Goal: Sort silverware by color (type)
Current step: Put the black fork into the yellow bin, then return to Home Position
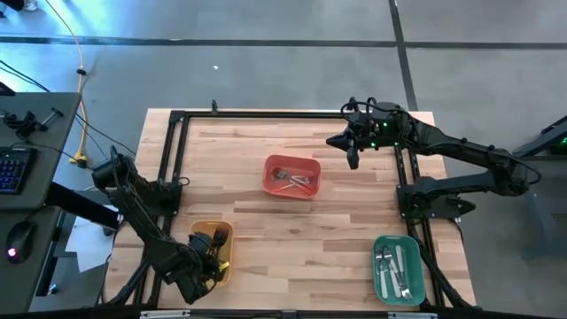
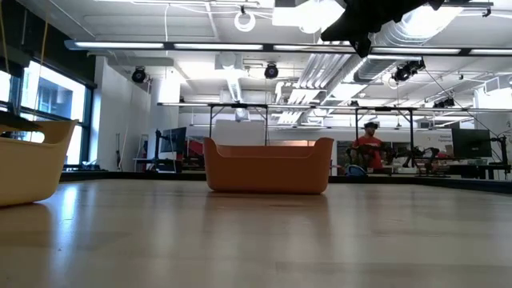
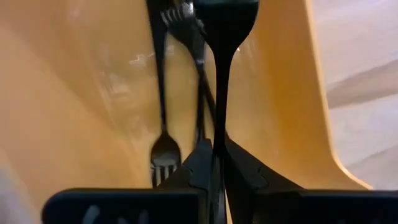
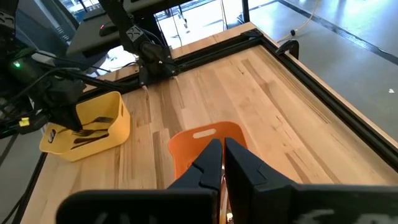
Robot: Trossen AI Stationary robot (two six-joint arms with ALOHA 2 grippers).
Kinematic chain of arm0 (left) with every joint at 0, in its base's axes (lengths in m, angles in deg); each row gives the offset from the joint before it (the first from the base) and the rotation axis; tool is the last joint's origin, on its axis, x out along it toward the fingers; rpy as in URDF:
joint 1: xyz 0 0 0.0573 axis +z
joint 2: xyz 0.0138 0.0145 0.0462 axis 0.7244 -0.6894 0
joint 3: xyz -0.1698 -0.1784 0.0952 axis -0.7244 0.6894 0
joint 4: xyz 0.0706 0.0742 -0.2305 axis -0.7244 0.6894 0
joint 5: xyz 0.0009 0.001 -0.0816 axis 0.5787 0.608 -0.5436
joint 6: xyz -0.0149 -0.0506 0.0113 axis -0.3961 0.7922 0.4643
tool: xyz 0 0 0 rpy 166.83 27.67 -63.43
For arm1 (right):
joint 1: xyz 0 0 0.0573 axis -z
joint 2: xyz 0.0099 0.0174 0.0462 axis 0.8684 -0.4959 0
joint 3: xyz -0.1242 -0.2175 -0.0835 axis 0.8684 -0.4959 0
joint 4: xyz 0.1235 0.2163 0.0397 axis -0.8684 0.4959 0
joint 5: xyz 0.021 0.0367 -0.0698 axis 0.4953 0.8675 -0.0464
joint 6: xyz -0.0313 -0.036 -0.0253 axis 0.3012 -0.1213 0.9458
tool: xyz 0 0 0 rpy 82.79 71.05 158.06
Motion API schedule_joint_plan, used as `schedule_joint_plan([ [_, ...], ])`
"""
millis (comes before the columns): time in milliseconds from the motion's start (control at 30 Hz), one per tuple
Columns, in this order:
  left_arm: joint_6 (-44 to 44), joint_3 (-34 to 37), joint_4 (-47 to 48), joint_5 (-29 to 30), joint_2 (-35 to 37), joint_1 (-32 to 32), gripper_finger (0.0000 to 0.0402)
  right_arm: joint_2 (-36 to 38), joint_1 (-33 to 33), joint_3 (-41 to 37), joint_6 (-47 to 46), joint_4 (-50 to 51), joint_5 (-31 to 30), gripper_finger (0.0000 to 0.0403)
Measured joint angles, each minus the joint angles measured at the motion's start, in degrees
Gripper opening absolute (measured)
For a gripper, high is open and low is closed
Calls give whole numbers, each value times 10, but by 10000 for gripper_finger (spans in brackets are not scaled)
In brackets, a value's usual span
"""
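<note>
My left gripper (image 1: 215, 248) reaches down into the yellow bin (image 1: 198, 232) at the table's near left and is shut on a dark spoon (image 3: 225, 25). Dark forks (image 3: 165, 152) lie on the floor of that bin. The red bin (image 1: 276, 165) at mid-table holds a few pieces of silverware (image 1: 298, 182). Pale silverware (image 1: 397, 266) lies in the green bin (image 1: 379, 266) at the near right. My right gripper (image 1: 353, 158) hangs shut in the air at the far right, beyond the red bin (image 4: 205, 138), touching nothing. My left gripper pinches the dark spoon's thin handle (image 3: 219, 124) between its two fingers, near the handle's free end. The fingers come steeply from above, across the spoon's handle. The spoon sticks out sideways from them, roughly level, inside the yellow bin; the bowl is raised above the forks.
A black frame (image 1: 177, 151) runs along the table's left, far and right edges. Bare wood lies between the three bins. In the low view the yellow bin (image 2: 32, 160) stands at the left and the red bin (image 2: 268, 164) in the middle; a person (image 2: 370, 150) is far behind.
</note>
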Motion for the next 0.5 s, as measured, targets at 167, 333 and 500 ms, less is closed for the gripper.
schedule_joint_plan([
  [167, 9, 0, 12, 0, -1, 0, 59, 0, 0, 0, 0, 0, 0, 0],
  [333, -9, 0, 39, 3, 7, 0, 93, 0, 0, 0, -1, 0, 0, 0],
  [500, -150, 0, 25, 93, 68, 15, 72, 0, 0, 0, 44, 1, 0, 0],
])
